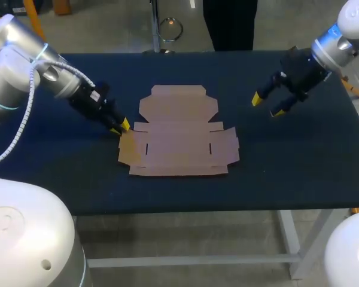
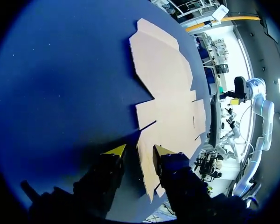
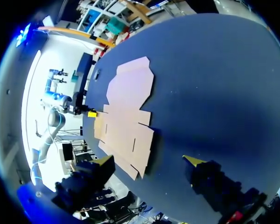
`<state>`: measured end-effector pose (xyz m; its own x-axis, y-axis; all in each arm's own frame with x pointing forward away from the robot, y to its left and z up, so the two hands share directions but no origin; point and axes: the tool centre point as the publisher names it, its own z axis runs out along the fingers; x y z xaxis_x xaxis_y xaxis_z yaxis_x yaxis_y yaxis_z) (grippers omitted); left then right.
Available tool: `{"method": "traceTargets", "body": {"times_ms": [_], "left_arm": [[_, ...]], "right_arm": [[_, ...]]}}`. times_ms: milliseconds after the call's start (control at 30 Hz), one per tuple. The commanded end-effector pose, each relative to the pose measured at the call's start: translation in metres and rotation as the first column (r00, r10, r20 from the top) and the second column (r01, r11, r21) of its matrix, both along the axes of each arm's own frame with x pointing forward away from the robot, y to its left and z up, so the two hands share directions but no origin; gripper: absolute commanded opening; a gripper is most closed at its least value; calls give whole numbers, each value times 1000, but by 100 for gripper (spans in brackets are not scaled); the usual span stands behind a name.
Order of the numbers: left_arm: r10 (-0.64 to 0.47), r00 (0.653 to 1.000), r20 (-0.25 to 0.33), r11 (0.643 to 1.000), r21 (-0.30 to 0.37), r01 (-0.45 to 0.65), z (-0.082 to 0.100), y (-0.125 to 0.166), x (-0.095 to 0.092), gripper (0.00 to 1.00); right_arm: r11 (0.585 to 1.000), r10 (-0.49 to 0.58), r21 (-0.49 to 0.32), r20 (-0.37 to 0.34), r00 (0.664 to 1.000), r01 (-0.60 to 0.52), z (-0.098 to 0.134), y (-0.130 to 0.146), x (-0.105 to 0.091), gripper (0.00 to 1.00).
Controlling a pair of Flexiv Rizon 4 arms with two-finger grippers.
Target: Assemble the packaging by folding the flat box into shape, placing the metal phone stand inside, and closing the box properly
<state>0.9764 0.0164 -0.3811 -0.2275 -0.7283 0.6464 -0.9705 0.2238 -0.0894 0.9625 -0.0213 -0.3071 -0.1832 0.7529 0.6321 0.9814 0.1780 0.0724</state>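
The flat brown cardboard box [image 1: 179,134] lies unfolded on the middle of the table, flaps spread out. My left gripper [image 1: 121,125] is low at the box's left side flap. In the left wrist view [image 2: 137,151] its fingers stand apart, with the edge of that flap [image 2: 147,172] between them; one fingertip [image 2: 161,150] is over the cardboard, the other over the cloth. My right gripper [image 1: 269,104] hangs open above the table to the right of the box, nothing between its fingers; its own view [image 3: 149,161] looks down on the box [image 3: 128,112]. No phone stand shows in any view.
The table [image 1: 287,179] is covered in dark blue cloth. Bare cloth stretches to the right of the box, in front of it and behind it up to the far edge.
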Motion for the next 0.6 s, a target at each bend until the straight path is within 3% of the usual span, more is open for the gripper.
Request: {"method": "traceTargets", "body": {"times_ms": [33, 267, 400, 567, 600], "left_arm": [[35, 995, 92, 997, 62, -41, 28, 8, -11, 100], [65, 968, 243, 988, 121, -97, 54, 21, 3, 100], [82, 951, 297, 983, 132, -126, 63, 22, 9, 100], [111, 940, 322, 974, 152, -167, 67, 26, 16, 100], [118, 935, 333, 972, 153, -178, 67, 27, 17, 85]], "right_arm": [[1000, -6, 16, 16, 1000, 6, 2, -2, -1, 100], [998, -32, 48, 32, 999, 31, -3, 5, 2, 100], [997, -59, 50, 35, 998, 57, -8, 10, 7, 100], [993, -107, 51, 62, 992, 104, -9, 17, 18, 100], [993, -111, 56, 67, 991, 108, -10, 18, 20, 100]]}}
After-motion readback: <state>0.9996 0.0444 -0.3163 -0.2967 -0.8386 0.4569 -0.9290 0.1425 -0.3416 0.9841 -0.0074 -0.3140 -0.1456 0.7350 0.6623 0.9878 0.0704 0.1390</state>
